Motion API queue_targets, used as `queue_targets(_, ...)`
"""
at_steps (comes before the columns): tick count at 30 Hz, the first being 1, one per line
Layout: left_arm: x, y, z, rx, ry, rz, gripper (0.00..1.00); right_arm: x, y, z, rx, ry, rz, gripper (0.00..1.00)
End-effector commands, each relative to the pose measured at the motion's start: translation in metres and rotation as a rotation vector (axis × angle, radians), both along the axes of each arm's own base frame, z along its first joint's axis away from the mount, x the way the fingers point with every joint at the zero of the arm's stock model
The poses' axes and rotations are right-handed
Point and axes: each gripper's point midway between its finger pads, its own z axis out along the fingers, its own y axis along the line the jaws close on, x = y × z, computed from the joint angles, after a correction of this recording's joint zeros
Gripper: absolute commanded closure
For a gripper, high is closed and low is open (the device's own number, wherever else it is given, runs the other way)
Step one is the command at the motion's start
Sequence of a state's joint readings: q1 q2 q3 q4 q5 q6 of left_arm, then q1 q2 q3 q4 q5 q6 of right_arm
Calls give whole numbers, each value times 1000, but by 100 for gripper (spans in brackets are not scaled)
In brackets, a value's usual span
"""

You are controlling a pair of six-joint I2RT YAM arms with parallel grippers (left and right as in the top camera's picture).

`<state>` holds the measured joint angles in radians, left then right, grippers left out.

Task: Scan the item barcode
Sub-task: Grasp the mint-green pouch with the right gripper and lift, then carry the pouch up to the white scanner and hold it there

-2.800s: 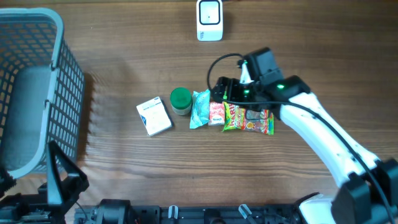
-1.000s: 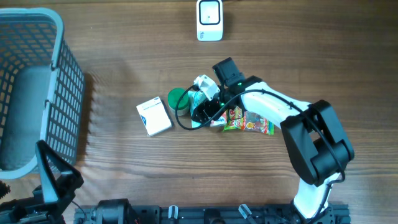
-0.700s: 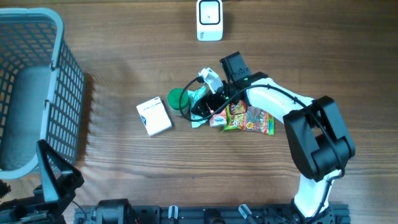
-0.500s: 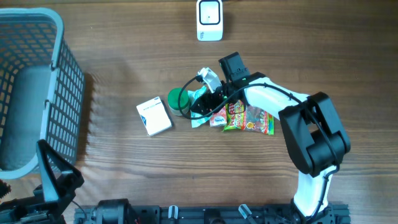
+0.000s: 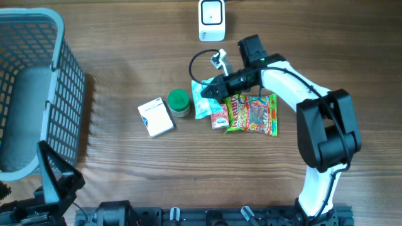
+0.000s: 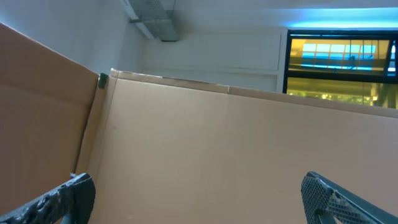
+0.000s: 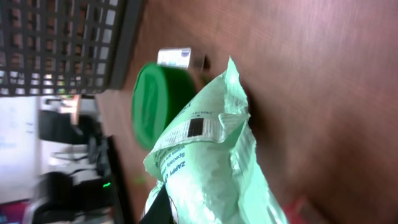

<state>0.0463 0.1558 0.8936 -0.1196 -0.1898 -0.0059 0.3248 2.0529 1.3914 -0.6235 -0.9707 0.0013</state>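
Overhead, the right gripper (image 5: 212,89) had its jaws pinched tight on the top edge of the mint-green packet (image 5: 202,104), close to the middle of the wooden table (image 5: 125,163). Whether the packet's lower end rested on the wood, I could not tell. At 9 o'clock from it, just beside it, stood a jar with a green lid (image 5: 179,101), and further out the same way lay a white box (image 5: 155,117). At 4 o'clock of the packet lay a small pink sachet (image 5: 219,117), and a bright gummy candy bag (image 5: 253,115) was touching that on its 3 o'clock side. The white scanner (image 5: 211,20) sat at the table's 12 o'clock edge, well apart from the packet. A grey mesh basket (image 5: 63,81) filled the 9 o'clock side.

From the right wrist camera the packet's printed face showed a small black barcode (image 7: 194,127), with the green lid behind it at 10 o'clock.

The left gripper (image 6: 198,200) hung with its fingers (image 6: 59,200) spread wide, gripping nothing, facing a cardboard wall (image 6: 186,143)
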Motion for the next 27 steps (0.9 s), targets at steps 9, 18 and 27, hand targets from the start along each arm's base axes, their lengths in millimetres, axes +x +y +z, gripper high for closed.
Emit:
queue_targets(9, 13, -1, -20, -22, 51, -22, 0, -76, -21, 183, 122, -63, -48, 96)
queue_targets(18, 72, -18, -138, -12, 503, -131, 0, -122, -46, 230, 68, -177, -117, 96)
queue_targets(27, 114, -35, -262, -24, 805, -247, 0, -147, -11, 225, 22, -261, 7, 96)
